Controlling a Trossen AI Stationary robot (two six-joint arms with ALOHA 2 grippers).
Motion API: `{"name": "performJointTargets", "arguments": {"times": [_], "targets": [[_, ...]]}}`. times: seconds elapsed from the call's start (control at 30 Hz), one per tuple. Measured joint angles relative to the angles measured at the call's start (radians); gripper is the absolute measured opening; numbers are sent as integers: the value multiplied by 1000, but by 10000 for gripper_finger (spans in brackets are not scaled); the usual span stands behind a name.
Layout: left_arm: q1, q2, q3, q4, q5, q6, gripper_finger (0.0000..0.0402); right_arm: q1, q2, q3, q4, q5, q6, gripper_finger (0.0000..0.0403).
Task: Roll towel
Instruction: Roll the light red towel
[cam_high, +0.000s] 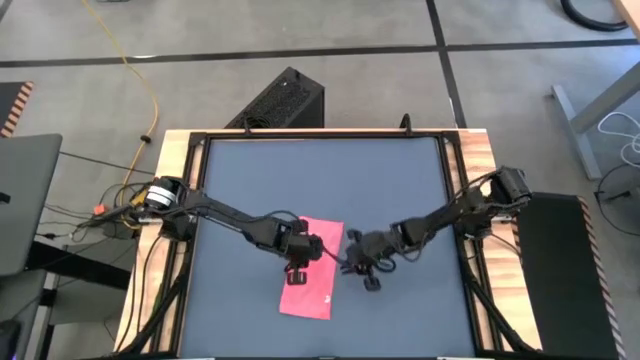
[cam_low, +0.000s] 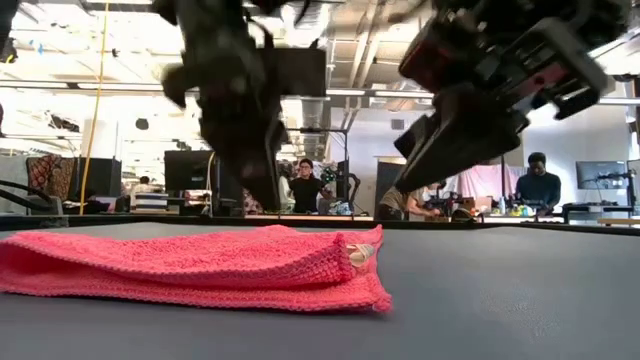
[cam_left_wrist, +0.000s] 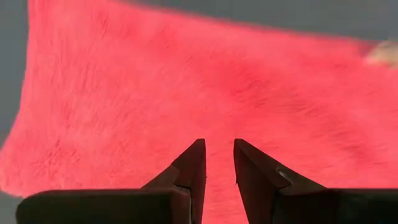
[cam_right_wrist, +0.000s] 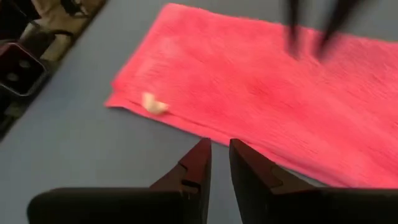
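While both narrowly parted pincers hold nothing, left pincer (cam_high: 297, 262) hovers over towel (cam_high: 312, 285), right pincer (cam_high: 352, 262) beside it.

From overhead we look straight down on the whole worktop (cam_high: 400, 190), both arms and the floor around it. From worktop height we look level across the surface, very near the towel (cam_low: 190, 268), into the room behind. On the left wrist we look down close past the left claw (cam_left_wrist: 219, 165), red cloth nearly filling the picture. On the right wrist we sit a little farther back behind the right claw (cam_right_wrist: 220, 163), seeing towel edge and bare worktop. All four views share the towel; the right wrist view also catches the other arm's fingers.
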Motion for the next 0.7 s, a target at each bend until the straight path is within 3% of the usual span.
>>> {"name": "performJointTargets", "arguments": {"times": [0.17,0.43,0.7], "targets": [[42,-18,-85,84,21,40,62,62,79,37,38,21,8,87],[103,-39,-172,171,-16,77,38,59,239,164,105,-76,26,87],[120,-78,-297,246,-12,34,16,110,320,275,94,-20,73,87]]}}
